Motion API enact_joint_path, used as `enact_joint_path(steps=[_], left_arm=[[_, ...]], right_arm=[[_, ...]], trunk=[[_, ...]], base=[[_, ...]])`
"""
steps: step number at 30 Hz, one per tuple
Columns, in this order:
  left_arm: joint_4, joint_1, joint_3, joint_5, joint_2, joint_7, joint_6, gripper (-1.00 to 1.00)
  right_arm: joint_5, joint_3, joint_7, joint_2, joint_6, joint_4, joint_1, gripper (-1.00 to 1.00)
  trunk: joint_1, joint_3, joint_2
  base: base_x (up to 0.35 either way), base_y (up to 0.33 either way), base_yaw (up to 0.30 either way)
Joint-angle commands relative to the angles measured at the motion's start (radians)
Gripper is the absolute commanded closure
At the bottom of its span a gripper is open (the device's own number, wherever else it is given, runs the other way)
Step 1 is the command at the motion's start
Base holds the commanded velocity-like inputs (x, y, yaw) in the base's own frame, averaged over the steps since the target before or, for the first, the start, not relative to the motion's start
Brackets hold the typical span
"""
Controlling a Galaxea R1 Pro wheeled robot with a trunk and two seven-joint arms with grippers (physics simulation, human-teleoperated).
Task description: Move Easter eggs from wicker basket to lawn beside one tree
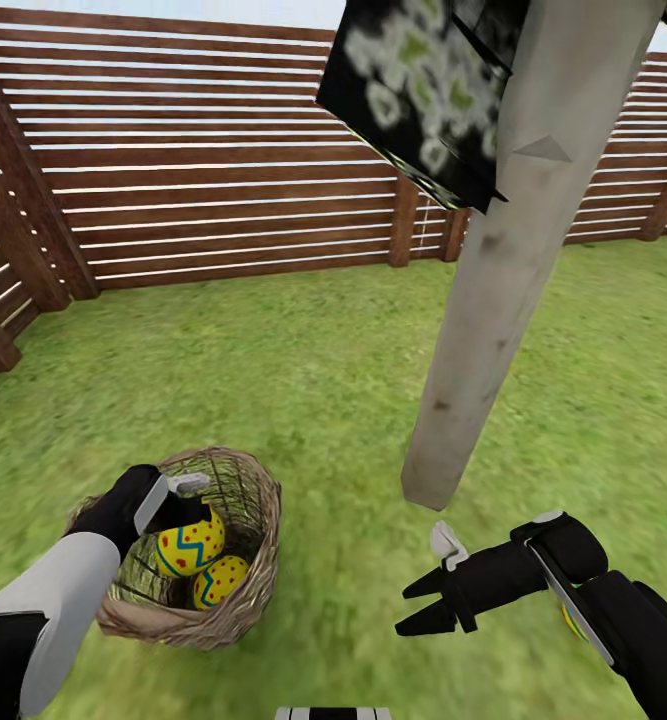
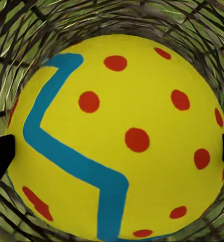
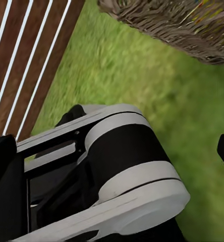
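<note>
Head view: two bright yellow Easter eggs with red dots and blue zigzag bands sit inside the round tan-brown open-weave wicker basket (image 1: pixel 243 560). The upper egg (image 1: pixel 191 545) lies directly under the left gripper (image 1: pixel 178 497), which reaches down into the basket's mouth; the lower egg (image 1: pixel 220 581) sits just beyond it, nearer the robot, touching the first. In the left wrist view the upper egg (image 2: pixel 117 136) sits between two dark fingertips (image 2: pixel 1 156) that show at either edge, right against its sides; whether they press on it I cannot tell. The basket wall (image 2: pixel 21 20) rings the egg.

Off to that gripper's right, the right gripper (image 1: pixel 423 600) hangs over the short green lawn (image 1: pixel 303 370) with its black fingers spread apart and nothing between them. Just ahead of it the straight pale grey-beige tree trunk (image 1: pixel 503 260) meets the grass, with dark foliage speckled whitish-green (image 1: pixel 413 90) above. A brown horizontal-slat wooden fence (image 1: pixel 213 150) bounds the grass behind. The right wrist view shows lawn (image 3: pixel 157 96), fence slats (image 3: pixel 31 60) and the basket's edge (image 3: pixel 182 25).
</note>
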Motion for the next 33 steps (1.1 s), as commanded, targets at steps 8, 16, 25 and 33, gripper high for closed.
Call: enact_joint_path(steps=[8,16,25,33], left_arm=[[-0.006,0.0,0.0,0.008,-0.001,0.004,0.101,1.0],[-0.043,0.001,-0.002,0.008,-0.008,0.004,0.102,1.0],[-0.047,0.001,-0.003,0.008,-0.009,0.005,0.102,1.0],[-0.047,0.001,-0.003,0.008,-0.009,0.005,0.102,1.0]], right_arm=[[0.048,-0.003,0.0,0.017,0.01,0.0,-0.001,-1.0],[0.046,-0.015,-0.036,0.019,0.01,0.004,-0.001,-1.0],[0.046,-0.013,-0.125,0.071,0.01,0.008,-0.001,-1.0],[0.046,-0.009,-0.13,0.073,0.01,0.008,-0.001,-1.0]], trunk=[[-0.004,0.03,0.002],[-0.007,0.061,0.003],[-0.011,0.096,0.006],[-0.015,0.127,0.007]], base=[[0.0,0.0,0.0],[0.0,0.0,0.0],[0.0,0.0,0.0],[-0.069,0.0,0.0]])
